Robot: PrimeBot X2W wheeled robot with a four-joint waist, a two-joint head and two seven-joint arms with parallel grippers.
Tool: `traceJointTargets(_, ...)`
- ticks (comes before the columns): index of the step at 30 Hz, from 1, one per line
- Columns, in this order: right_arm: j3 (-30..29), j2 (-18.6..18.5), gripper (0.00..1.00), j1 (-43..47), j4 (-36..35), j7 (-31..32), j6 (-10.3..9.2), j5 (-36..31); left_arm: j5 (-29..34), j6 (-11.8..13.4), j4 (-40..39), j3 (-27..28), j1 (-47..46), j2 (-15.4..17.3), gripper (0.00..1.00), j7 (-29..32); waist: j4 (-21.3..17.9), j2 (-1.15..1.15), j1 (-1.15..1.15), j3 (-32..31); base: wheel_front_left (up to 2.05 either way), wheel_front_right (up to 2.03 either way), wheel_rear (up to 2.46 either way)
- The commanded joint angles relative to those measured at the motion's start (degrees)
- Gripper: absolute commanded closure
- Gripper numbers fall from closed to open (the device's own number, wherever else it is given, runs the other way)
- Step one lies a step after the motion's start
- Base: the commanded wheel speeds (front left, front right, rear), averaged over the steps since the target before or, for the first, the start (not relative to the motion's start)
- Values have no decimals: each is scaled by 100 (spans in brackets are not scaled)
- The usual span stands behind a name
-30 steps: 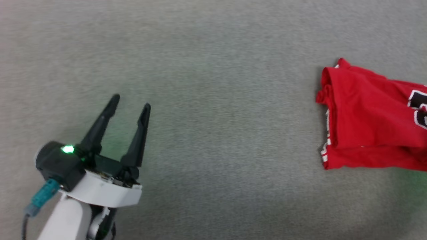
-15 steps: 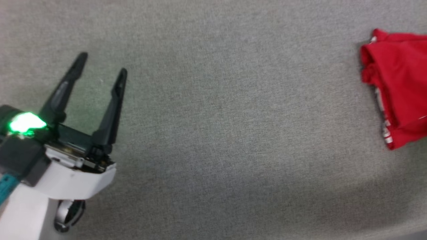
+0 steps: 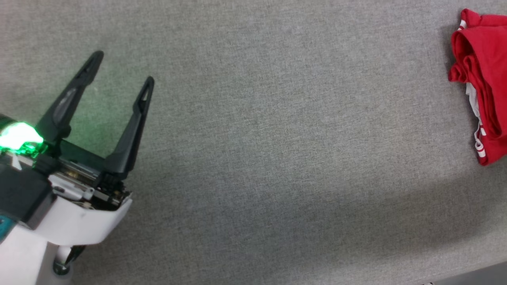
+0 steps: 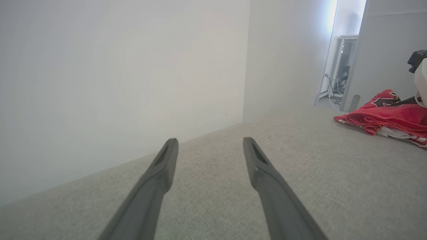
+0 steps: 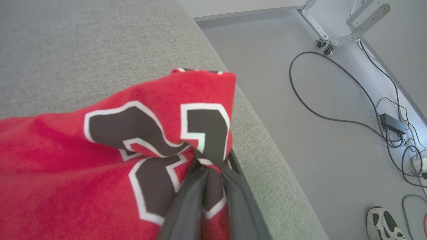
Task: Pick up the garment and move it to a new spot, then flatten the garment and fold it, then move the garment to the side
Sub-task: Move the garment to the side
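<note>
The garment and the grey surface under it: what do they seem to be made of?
The garment: likely a soft knit cloth, matte red, since it bunches in loose folds; its black, white-edged numerals look printed or sewn on. The grey surface: apparently woven upholstery fabric, matte, with a fine speckled weave.

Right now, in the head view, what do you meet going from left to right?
Open left gripper → bare grey fabric surface → bunched red garment at the right edge.

Garment (image 3: 491, 67) well right of left hand (image 3: 123, 68)
</note>
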Motion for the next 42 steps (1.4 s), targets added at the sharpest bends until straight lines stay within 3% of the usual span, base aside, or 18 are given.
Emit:
traceJointTargets(1, 31, -7, 100, -112, 69, -72, -6, -91, -10, -16, -23, 26, -50, 26, 0, 5, -24, 0, 0, 44, 0, 0, 0)
traceJointTargets(10, 215, 81, 100, -481, 805, -573, -6, -426, -25, -16, 23, 109, 66, 87, 0, 5, -46, 0, 0, 97, 0, 0, 0)
traceJointTargets(11, 217, 74, 92, -504, 873, -624, -6, -424, -26, -16, 31, 113, 68, 75, 0, 5, -40, 0, 0, 81, 0, 0, 0)
traceJointTargets(13, 243, 41, 37, -559, 991, -734, -6, -457, -22, -16, 62, 129, 72, 18, 0, 5, -22, 0, 0, 15, 0, 0, 0)
traceJointTargets(14, 261, 8, 0, -570, 1033, -787, -6, -467, -23, -16, 77, 131, 79, -15, 0, 5, -10, 0, 0, -29, 0, 0, 0)
traceJointTargets(21, 590, -192, 0, -454, 1062, -1056, -6, -300, -126, -16, 370, 120, 205, -379, 0, 5, 156, 0, 0, -546, 0, 0, 0)
traceJointTargets(30, 1792, -232, 0, 54, 338, -1073, -6, 322, -354, -16, 1103, 297, 579, -969, 0, 5, 559, 0, 0, -1384, 0, 0, 0)
traceJointTargets(42, 2554, 591, 0, 1181, -403, -1341, -6, 593, -454, -16, 1974, 554, 940, -1445, 0, 5, 1109, 0, 0, -2206, 0, 0, 0)
